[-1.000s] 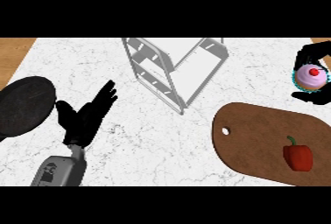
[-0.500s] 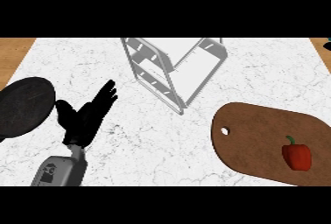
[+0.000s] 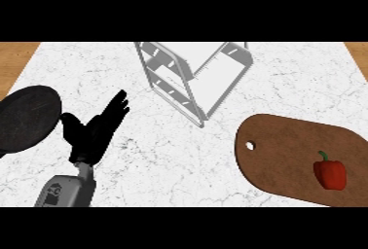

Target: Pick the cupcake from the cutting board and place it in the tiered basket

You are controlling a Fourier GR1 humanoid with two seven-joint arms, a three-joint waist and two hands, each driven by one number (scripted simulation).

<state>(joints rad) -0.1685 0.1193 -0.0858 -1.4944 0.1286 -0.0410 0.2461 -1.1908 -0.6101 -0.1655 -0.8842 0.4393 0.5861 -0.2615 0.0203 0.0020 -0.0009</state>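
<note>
Left hand [image 3: 93, 130] open, cutting board [image 3: 287, 160] brown

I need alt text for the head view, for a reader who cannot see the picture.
A white marble counter seen from above: the robot's left hand rests open at the left, beside a dark round plate. A wire tiered basket stands at top centre; a brown cutting board at the right holds a red bell pepper.

A white marble counter [image 3: 179, 155] with fine grey veining fills nearly the whole view, lit evenly with soft shadows. At the upper left and upper right corners a strip of warm brown wood [image 3: 18, 51] shows beyond its edge (floor or other surface, cannot tell which).
</note>
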